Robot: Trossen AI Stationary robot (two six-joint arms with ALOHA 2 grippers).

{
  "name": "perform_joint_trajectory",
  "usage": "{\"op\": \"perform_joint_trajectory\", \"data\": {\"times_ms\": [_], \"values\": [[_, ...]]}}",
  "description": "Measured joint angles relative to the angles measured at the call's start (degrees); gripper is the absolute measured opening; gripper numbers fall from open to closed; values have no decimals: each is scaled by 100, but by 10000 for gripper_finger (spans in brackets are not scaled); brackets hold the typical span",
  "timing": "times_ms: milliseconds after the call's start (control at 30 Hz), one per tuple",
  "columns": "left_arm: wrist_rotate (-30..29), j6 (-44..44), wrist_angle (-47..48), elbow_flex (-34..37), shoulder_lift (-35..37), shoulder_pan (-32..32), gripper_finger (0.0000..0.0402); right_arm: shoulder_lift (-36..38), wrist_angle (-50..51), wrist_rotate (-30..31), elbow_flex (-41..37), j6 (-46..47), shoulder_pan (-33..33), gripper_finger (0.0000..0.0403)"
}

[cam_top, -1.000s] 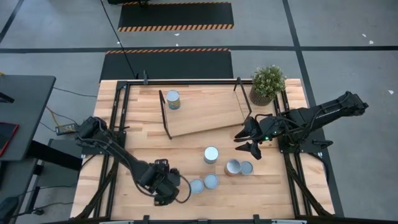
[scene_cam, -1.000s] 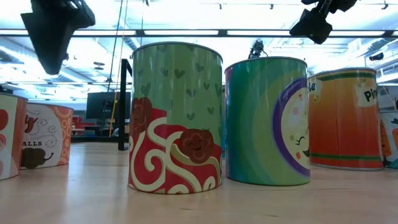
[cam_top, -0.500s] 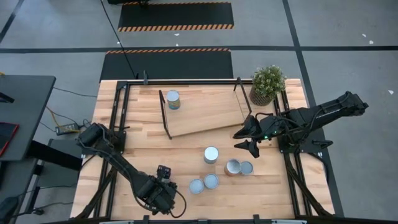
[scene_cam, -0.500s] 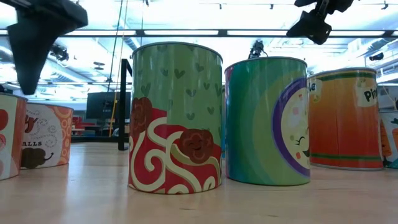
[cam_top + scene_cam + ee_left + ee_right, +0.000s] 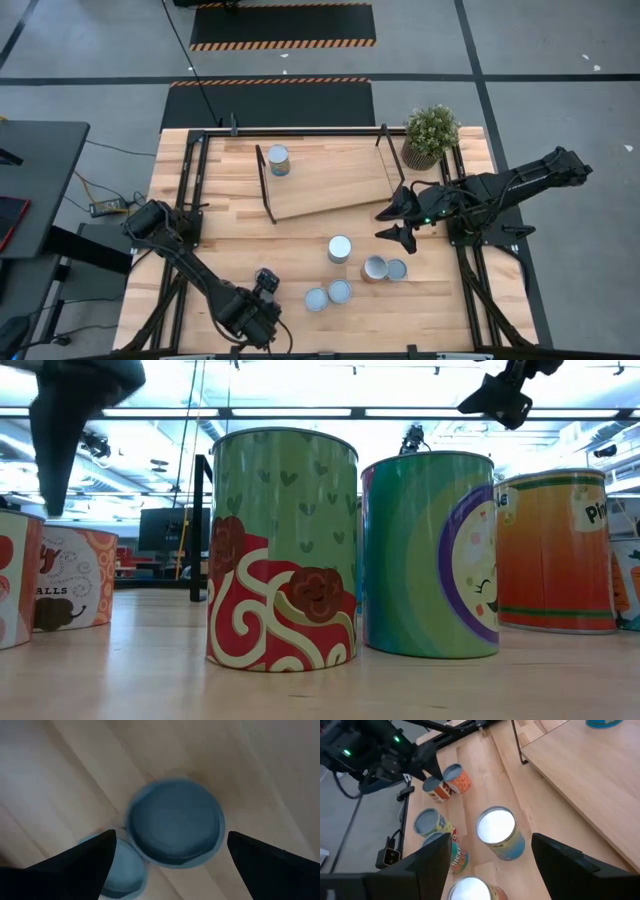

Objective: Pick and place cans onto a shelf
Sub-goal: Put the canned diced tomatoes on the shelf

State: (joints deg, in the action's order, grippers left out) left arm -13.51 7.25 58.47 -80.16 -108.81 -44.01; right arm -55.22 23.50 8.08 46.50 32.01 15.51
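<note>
My left gripper [image 5: 172, 837] hangs open near the table's front left, pointing down over a can with a blue-grey top [image 5: 173, 822]. One finger stands on each side of it, above it, and a second can [image 5: 125, 870] stands against it. In the high view my arm [image 5: 250, 312] hides both cans. Several more cans [image 5: 340, 249] stand upright mid-table, and one [image 5: 279, 160] stands on the slanted wooden shelf [image 5: 330, 185]. My right gripper [image 5: 390, 224] is open and holds nothing, raised off the shelf's right near corner.
A potted plant [image 5: 430, 135] stands at the far right corner. Two cans [image 5: 316, 298] stand just right of my left gripper, and another pair [image 5: 385, 268] lies farther right. Black frame rails [image 5: 190, 190] run along both table sides.
My left gripper has gone down and a little toward the table's near left corner, away from the pair of cans beside it. It has rolled about its own pointing line, so its fingers now hang straight down. It has stayed open. My right arm has kept still.
</note>
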Motion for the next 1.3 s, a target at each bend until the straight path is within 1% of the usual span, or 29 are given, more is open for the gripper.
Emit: {"op": "perform_joint_trajectory", "data": {"times_ms": [200, 400, 467, 533, 700, 867, 1033, 1133, 1300], "values": [[-87, -311, -50, 229, 32, 70, 388, 0, -36, -20, 0, 216, 0, 281], [263, -655, -590, 285, -21, 157, 388, 0, -34, -22, 0, 385, 11, 281], [261, -731, -787, 295, -5, 186, 388, 0, -36, -22, 0, 389, 11, 281], [186, -784, -691, 316, -4, 214, 388, 0, -36, -24, 0, 389, 11, 281], [106, -621, -590, 313, -4, 346, 388, 0, -92, -22, 0, 387, 11, 281], [114, -492, -754, 313, -4, 410, 388, 0, -109, -22, 0, 389, 11, 281], [361, -486, -1005, 309, -21, 444, 386, 0, -113, -22, 0, 389, 11, 281], [373, -383, -993, 309, -33, 476, 371, 0, -115, -22, 0, 389, 11, 281], [377, -189, -965, 309, -33, 597, 321, 0, -115, -16, 0, 387, 11, 281]]}}
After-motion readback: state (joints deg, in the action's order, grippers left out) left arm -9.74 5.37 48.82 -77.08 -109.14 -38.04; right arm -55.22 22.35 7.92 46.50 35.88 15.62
